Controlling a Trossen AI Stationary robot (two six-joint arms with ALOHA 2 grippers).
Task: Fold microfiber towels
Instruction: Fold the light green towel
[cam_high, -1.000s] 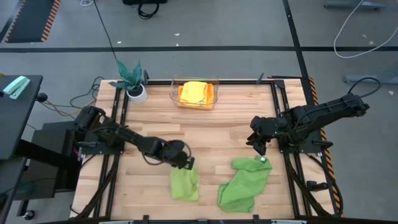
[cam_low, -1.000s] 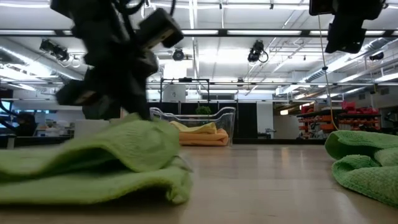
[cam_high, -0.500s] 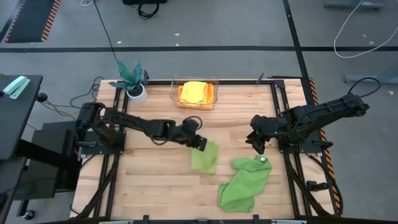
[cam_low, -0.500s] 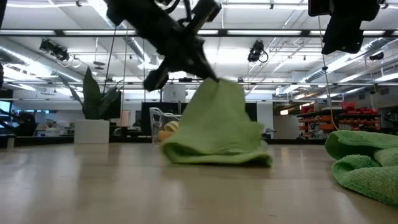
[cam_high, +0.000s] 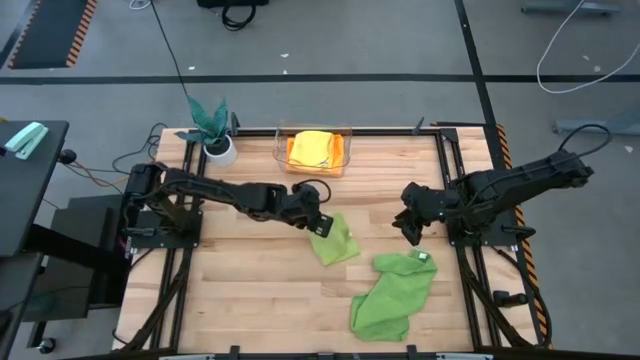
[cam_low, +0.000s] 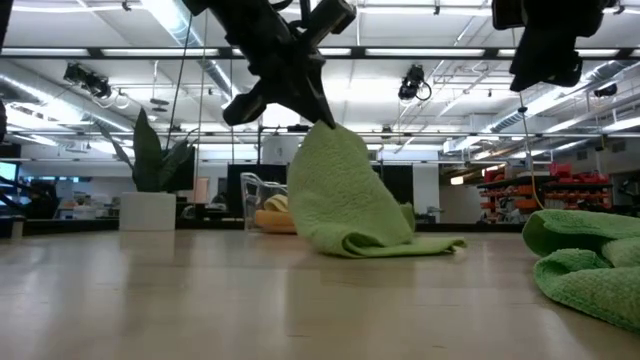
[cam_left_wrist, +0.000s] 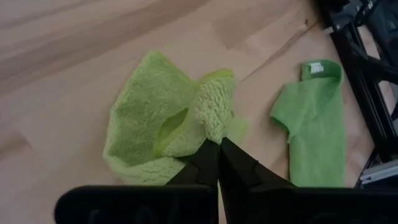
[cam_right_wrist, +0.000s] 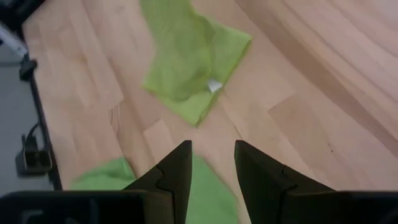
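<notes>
I have the left gripper (cam_high: 321, 224) clenched on a raised corner of the lime green towel (cam_high: 336, 242), whose rest drapes onto the table (cam_high: 250, 290) mid-surface. My right gripper (cam_high: 408, 228) hangs released above the larger mid-green towel (cam_high: 392, 295) by the right edge.

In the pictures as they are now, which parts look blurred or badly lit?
Low view: the left gripper holding the lime green towel is a dark shape against bright ceiling lights. Left wrist view: its fingers are soft, the cloth sharp. Right wrist view: the towels are blurred. High view: even light.
</notes>
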